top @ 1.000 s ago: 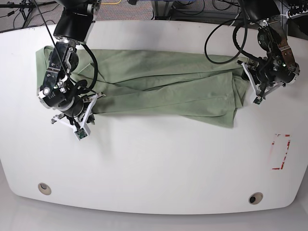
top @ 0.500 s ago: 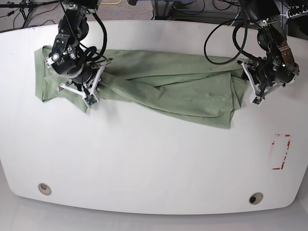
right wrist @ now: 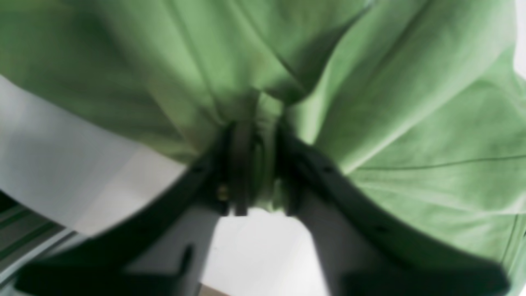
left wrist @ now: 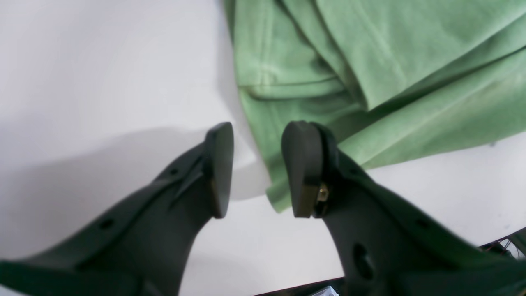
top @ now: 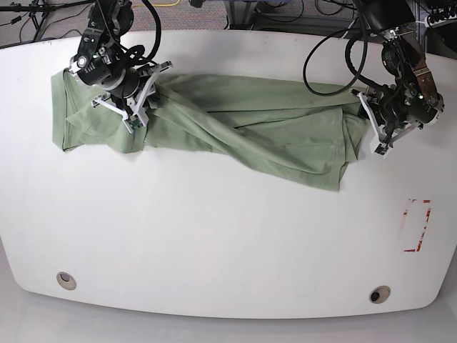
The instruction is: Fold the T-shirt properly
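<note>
Right wrist view, T-shirt (right wrist: 370, 123) between right claw (right wrist: 259, 176)

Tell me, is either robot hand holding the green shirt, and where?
The right gripper has a bunched fold of the T-shirt between its jaws, near that end's robot-side edge. The left gripper is open beside the other end, holding nothing.

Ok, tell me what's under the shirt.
The shirt lies bunched on the white table; only table shows around it. Its folds overlap, so anything beneath is covered and cannot be seen.
</note>
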Action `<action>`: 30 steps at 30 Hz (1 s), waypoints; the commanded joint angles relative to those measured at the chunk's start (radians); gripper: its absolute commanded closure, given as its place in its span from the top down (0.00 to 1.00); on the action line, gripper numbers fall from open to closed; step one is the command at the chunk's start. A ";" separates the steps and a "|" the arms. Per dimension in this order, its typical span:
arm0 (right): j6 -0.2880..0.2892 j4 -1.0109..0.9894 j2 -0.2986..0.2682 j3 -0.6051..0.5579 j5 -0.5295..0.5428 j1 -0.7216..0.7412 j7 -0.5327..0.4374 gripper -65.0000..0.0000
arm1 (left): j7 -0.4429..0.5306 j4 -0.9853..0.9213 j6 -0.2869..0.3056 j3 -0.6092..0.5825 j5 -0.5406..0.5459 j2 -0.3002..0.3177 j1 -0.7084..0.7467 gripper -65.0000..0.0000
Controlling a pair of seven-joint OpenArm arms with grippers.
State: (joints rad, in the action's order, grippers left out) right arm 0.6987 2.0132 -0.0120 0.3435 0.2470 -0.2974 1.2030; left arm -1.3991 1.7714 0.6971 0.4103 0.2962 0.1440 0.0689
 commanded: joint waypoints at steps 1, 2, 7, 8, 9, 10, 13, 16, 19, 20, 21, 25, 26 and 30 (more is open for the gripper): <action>-0.001 0.022 -0.003 0.024 0.027 0.016 -0.018 0.58 | 0.003 0.014 0.001 0.002 0.005 0.012 -0.014 0.33; -0.001 0.022 -0.003 0.032 0.027 0.019 -0.018 0.62 | 0.003 0.014 0.001 0.000 0.005 0.012 -0.014 0.33; -0.001 0.019 -0.003 0.125 0.024 0.088 -0.018 0.80 | 0.005 0.002 0.001 -0.026 0.005 0.012 -0.014 0.33; -0.001 0.017 -0.004 0.142 0.021 0.109 -0.019 0.80 | 0.013 -0.006 0.001 -0.029 0.005 0.013 -0.014 0.33; -0.001 0.016 -0.004 0.151 0.021 0.125 -0.019 0.80 | 0.017 -0.014 0.001 -0.031 0.005 0.013 -0.014 0.33; -0.001 0.011 -0.007 0.165 0.019 0.149 -0.019 0.80 | 0.024 -0.026 0.001 -0.031 0.005 0.015 -0.014 0.33; -0.001 -0.018 -0.016 0.184 0.019 0.191 -0.019 0.81 | 0.027 -0.051 0.001 -0.034 0.005 0.026 -0.014 0.33; -0.001 -0.056 -0.058 0.187 0.019 0.238 -0.019 0.81 | 0.028 -0.067 0.001 -0.035 0.008 0.030 -0.014 0.33; -0.001 -0.133 -0.073 0.190 0.019 0.277 -0.024 0.81 | 0.030 -0.069 0.001 -0.035 0.007 0.030 -0.014 0.33; -0.001 -0.147 -0.075 0.190 0.019 0.286 -0.024 0.81 | 0.030 -0.069 0.001 -0.035 0.008 0.030 -0.014 0.33; -0.001 -0.176 -0.078 0.190 0.019 0.297 -0.030 0.81 | 0.030 -0.069 0.001 -0.035 0.010 0.032 -0.014 0.33; -0.001 -0.259 -0.093 0.185 0.019 0.309 -0.110 0.78 | 0.030 -0.069 0.001 -0.035 0.008 0.033 -0.014 0.33; -0.001 -0.282 -0.095 0.185 0.019 0.309 -0.136 0.75 | 0.030 -0.069 0.001 -0.035 0.010 0.033 -0.014 0.33; -0.001 -0.352 -0.113 0.185 0.021 0.310 -0.186 0.53 | 0.030 -0.067 0.001 -0.032 0.008 0.035 -0.014 0.33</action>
State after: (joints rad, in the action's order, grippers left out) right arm 0.6960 1.6855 -0.0959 0.5285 0.2508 -0.0044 1.0546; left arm -1.3727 1.6882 0.6971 0.3721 0.3000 0.1654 0.0666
